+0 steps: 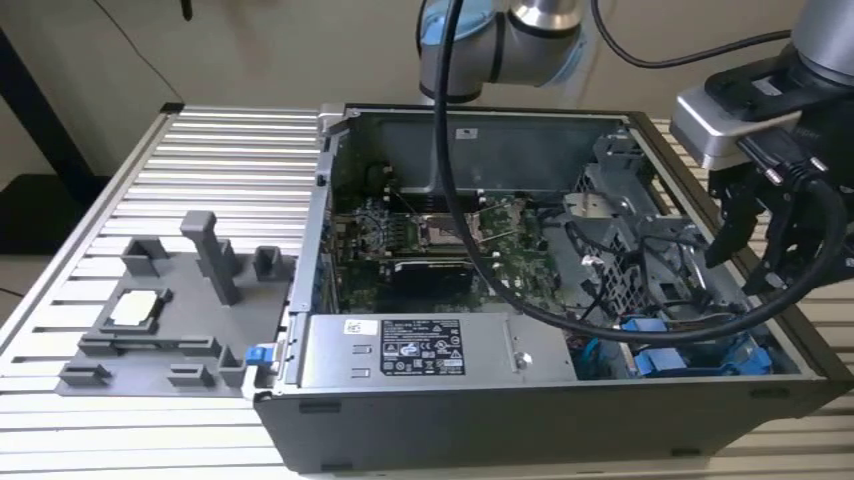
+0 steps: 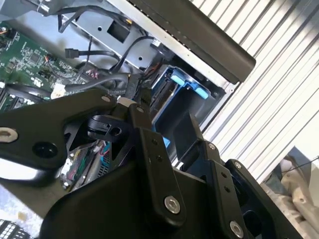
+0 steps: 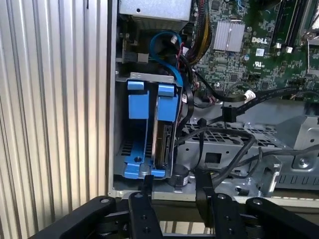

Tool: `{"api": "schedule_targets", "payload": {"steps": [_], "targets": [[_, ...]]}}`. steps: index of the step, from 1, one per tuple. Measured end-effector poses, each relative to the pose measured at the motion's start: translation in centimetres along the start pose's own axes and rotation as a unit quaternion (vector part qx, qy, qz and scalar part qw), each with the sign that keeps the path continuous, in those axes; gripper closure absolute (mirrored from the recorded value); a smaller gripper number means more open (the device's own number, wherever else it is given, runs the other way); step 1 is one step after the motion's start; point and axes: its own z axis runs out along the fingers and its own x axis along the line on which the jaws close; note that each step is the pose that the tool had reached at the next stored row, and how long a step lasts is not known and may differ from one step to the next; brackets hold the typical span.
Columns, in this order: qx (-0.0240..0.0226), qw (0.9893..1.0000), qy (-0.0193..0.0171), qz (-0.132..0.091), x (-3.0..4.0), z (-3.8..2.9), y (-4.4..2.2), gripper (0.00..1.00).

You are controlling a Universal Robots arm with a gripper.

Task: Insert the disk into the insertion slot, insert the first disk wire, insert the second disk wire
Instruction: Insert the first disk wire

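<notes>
In the first wrist view the disk (image 3: 162,144) stands edge-on in its blue carrier inside the grey drive cage (image 3: 120,149), its metal edge showing. A second blue carrier (image 3: 138,99) sits in the bay beside it. My gripper (image 3: 174,183) hovers just outside the cage mouth, open, with nothing between its black fingers (image 3: 146,188). In the exterior view the gripper (image 1: 763,255) hangs over the case's right side, above the blue carriers (image 1: 681,358). Loose black wires with a connector (image 3: 232,107) lie beside the cage. In the second wrist view, a blue carrier tab (image 2: 185,83) shows past the gripper (image 2: 164,119).
The open computer case (image 1: 534,430) lies on a slatted metal table (image 1: 227,150). A silver labelled power-supply box (image 1: 414,350) fills its near side, and the green motherboard (image 1: 441,235) lies behind. A grey fixture (image 1: 160,320) with posts stands at the exterior view's left. A thick black cable (image 1: 534,300) loops across the case.
</notes>
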Motion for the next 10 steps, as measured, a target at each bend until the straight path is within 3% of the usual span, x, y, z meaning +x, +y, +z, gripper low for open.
{"api": "schedule_targets", "payload": {"steps": [4,10], "targets": [[0.0013,1.0000,0.0024,-0.001,-1.38,0.04,0.16,0.53],[0.0041,1.0000,0.0051,-0.002,-1.50,0.32,0.28,0.53]]}}
